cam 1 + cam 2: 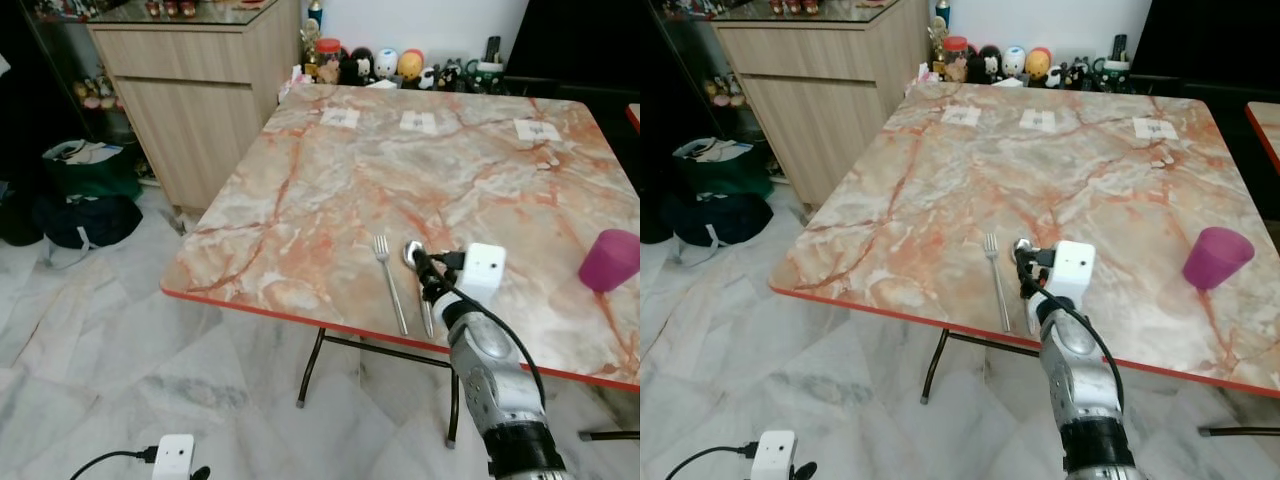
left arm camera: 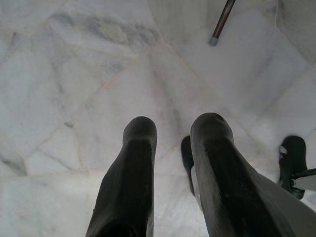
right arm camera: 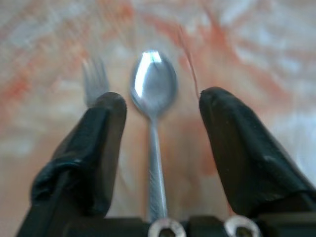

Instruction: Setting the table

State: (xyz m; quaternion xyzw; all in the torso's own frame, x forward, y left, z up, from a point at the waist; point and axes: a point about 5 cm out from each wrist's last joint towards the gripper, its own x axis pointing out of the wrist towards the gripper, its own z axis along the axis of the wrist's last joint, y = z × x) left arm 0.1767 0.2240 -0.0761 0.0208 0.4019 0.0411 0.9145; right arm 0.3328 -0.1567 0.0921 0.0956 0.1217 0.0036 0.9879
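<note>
A silver spoon (image 3: pixel 153 84) lies on the marble table (image 1: pixel 330 190) near its front edge, with a silver fork (image 1: pixel 390 283) parallel on its left. My right gripper (image 3: pixel 160 106) hovers low over the spoon's handle, open, one finger on each side of it without touching. The spoon's bowl (image 1: pixel 413 252) sticks out just past the fingertips. A purple cup (image 1: pixel 610 258) stands at the table's right edge. My left gripper (image 2: pixel 173 128) hangs open beside me, above the pale floor.
Three small white cards (image 1: pixel 340 117) lie along the table's far side, with figurines and jars (image 1: pixel 385 65) behind them. A wooden cabinet (image 1: pixel 200 90) and dark bags (image 1: pixel 85 200) stand at the left. A table leg (image 2: pixel 222 22) rests on the floor.
</note>
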